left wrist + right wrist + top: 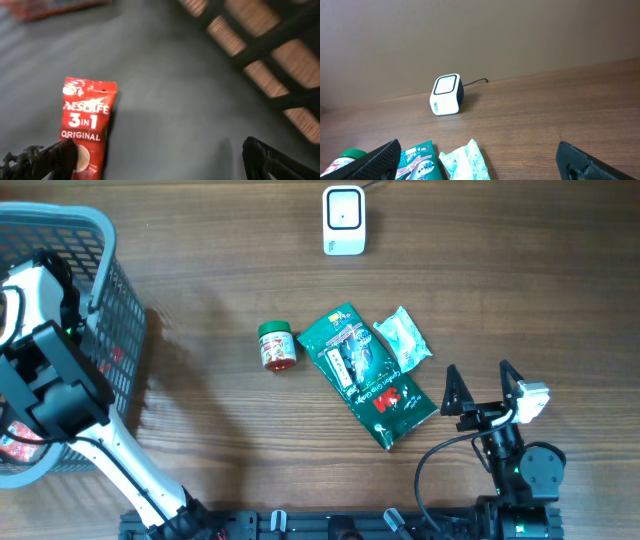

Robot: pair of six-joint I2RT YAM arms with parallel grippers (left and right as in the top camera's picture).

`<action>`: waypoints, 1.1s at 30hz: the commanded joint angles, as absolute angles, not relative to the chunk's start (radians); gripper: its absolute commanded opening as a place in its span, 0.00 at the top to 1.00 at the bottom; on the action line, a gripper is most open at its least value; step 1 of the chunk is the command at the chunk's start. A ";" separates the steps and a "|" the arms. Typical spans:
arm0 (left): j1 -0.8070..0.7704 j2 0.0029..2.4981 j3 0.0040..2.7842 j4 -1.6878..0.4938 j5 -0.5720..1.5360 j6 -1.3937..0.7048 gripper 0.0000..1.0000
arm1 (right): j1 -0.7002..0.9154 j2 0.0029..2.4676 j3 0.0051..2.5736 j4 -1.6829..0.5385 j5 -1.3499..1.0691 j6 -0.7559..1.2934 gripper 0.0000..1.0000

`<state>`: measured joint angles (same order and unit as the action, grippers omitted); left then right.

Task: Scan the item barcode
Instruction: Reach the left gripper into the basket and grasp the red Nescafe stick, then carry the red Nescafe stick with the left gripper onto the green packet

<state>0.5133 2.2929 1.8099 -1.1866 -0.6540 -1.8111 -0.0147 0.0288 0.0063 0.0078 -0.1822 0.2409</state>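
Left arm (120,455), frame's left: white links, black joints. Right arm (525,470), lower right: black, looping black cable (419,475), pointed black fingers (455,392).

Even soft light, left wrist blurred

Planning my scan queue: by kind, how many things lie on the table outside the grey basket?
Flat packets: 2 (dark green foil pouch, pale mint plastic packet)
Jars: 1 (small green-lidded jar with red label)
Scanners: 1 (white boxy barcode scanner)
Total: 4
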 commanded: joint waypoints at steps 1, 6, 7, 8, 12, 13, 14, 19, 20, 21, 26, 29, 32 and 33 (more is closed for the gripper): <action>0.520 2.295 1.814 -1.181 -0.771 -1.597 0.00 | -0.013 0.023 0.005 0.014 -0.183 0.246 0.00; 0.519 2.184 1.840 -1.191 -0.561 -1.387 0.00 | -0.013 0.023 0.005 0.014 -0.183 0.246 0.00; 0.519 2.177 1.840 -1.204 -0.452 -1.348 0.00 | -0.013 0.023 0.005 0.014 -0.183 0.246 0.00; 0.519 2.177 1.837 -1.227 -0.358 -1.331 0.00 | -0.013 0.023 0.005 0.014 -0.183 0.245 0.00; 0.519 2.178 1.783 -1.269 -0.202 -1.332 0.00 | -0.013 0.023 0.005 0.014 -0.183 0.246 0.00; 0.519 2.179 1.753 -1.264 -0.199 -1.341 0.00 | -0.013 0.023 0.005 0.014 -0.183 0.246 0.00; 0.519 2.179 1.722 -1.249 -0.199 -1.343 0.00 | -0.014 0.023 0.005 0.014 -0.183 0.245 0.00; 0.519 2.179 1.412 -0.978 -0.199 -1.342 0.07 | -0.014 0.023 0.005 0.014 -0.183 0.245 0.00; 0.519 2.179 1.368 -0.938 -0.199 -1.342 0.25 | -0.014 0.023 0.005 0.014 -0.183 0.246 0.00; 0.519 2.179 1.304 -0.887 -0.201 -1.342 0.69 | -0.013 0.023 0.005 0.014 -0.183 0.245 0.00; 0.520 2.158 1.262 -0.852 -0.267 -1.234 0.96 | -0.014 0.023 0.005 0.014 -0.183 0.246 0.00; 0.520 2.083 1.369 -0.866 -0.271 -1.048 0.96 | -0.014 0.023 0.005 0.014 -0.183 0.246 0.00; 0.520 1.926 1.553 -0.942 -0.271 -0.944 0.96 | -0.013 0.023 0.005 0.014 -0.183 0.246 0.00; 0.520 1.881 1.589 -0.950 -0.270 -0.922 0.96 | -0.013 0.023 0.005 0.014 -0.183 0.246 0.00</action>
